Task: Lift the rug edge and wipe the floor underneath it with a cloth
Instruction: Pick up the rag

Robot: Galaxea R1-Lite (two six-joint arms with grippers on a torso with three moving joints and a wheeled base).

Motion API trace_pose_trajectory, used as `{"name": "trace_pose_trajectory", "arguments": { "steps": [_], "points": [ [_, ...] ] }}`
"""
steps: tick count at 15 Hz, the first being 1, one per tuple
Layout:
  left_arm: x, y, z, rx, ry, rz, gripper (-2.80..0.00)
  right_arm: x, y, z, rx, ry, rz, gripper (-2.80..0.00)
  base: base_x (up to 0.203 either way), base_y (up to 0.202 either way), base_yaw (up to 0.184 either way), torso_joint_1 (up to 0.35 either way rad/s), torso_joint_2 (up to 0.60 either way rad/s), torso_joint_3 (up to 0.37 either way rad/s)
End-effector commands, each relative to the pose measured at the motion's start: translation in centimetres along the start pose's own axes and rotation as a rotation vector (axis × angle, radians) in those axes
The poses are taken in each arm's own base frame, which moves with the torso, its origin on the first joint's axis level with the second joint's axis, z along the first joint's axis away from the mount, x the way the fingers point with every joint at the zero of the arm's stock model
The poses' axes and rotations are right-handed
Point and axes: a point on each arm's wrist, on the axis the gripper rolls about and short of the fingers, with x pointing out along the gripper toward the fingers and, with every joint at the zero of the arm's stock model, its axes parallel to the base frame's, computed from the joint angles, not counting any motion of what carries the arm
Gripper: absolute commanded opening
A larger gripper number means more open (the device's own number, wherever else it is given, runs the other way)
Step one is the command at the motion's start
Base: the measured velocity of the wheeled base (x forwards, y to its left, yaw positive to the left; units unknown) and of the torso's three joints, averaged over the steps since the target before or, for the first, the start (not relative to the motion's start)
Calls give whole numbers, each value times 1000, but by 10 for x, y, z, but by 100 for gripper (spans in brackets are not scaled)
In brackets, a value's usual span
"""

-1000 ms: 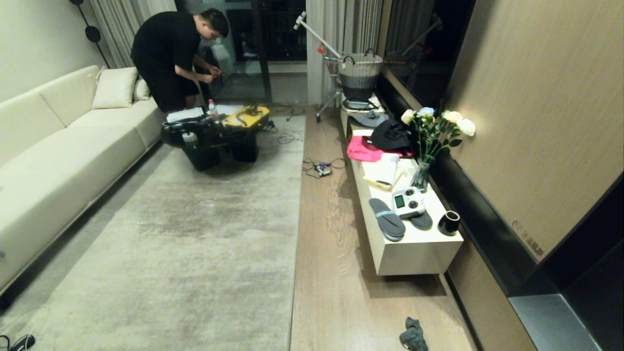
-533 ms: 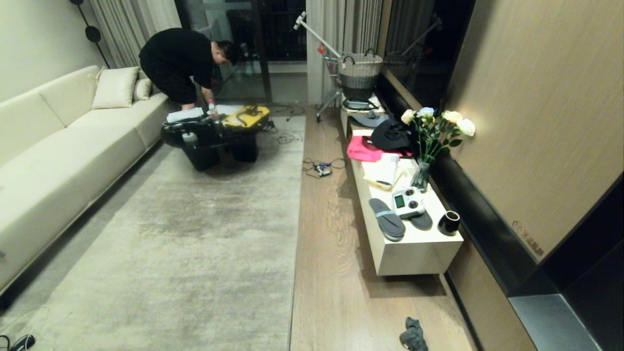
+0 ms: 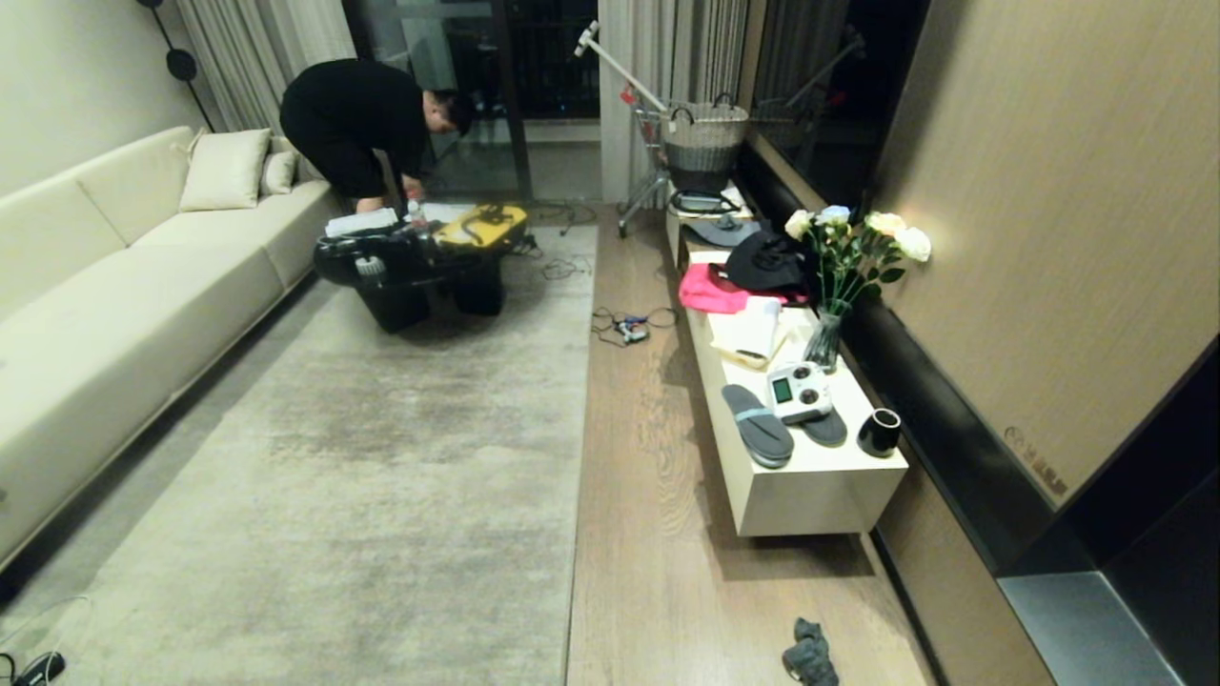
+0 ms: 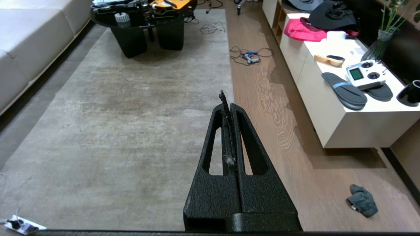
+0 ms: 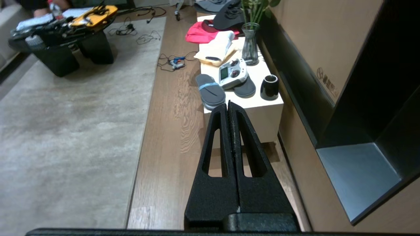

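Holding: both tools carry nothing, because no part of the task has been started yet.
Left gripper [image 4: 226, 98]: fingers pressed flat together with nothing between them; seen from its wrist camera it hangs high over the seam where rug meets wood, pointing toward 12 o'clock down the room.
Right gripper [image 5: 228, 106]: likewise closed and empty, raised over the wood strip, aimed toward the low white cabinet [image 5: 262, 111] at about 12 o'clock; neither arm shows in the head view.
Rug edge [image 3: 579, 457]: straight border running from 6 to 12 o'clock through the middle of the head view, lying flat on the planks, so it is not yet lifted.
Floor [image 3: 648, 534]: bare wood strip between the rug edge and the cabinet, at 1 o'clock of the rug's near end; the part to be wiped sits hidden under the rug.
Cloth [image 3: 810, 655]: crumpled dark rag on the wood at 5 o'clock in the head view, near the cabinet's near end and well apart from both grippers; probably the first thing to fetch.
Likely split: my judgement is that the right arm suits the cloth and the left the rug edge, given which side each hangs over.
Person [image 3: 367, 129]: bending over the black table [image 3: 410, 267] at 11 o'clock, far down the rug, well clear of the work.
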Motion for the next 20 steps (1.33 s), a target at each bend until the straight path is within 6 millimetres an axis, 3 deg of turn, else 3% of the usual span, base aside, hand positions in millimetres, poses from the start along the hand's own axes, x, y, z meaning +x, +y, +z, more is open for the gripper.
{"name": "trace_pose_trajectory", "arguments": {
  "steps": [1, 20],
  "points": [
    [0, 0, 0, 1, 1, 1, -280, 0, 0, 0, 7, -1, -6, -280, 0, 0, 0, -129, 324, 168],
    [0, 0, 0, -1, 1, 1, -280, 0, 0, 0, 7, -3, -5, -280, 0, 0, 0, -137, 348, 211]
  ]
}}
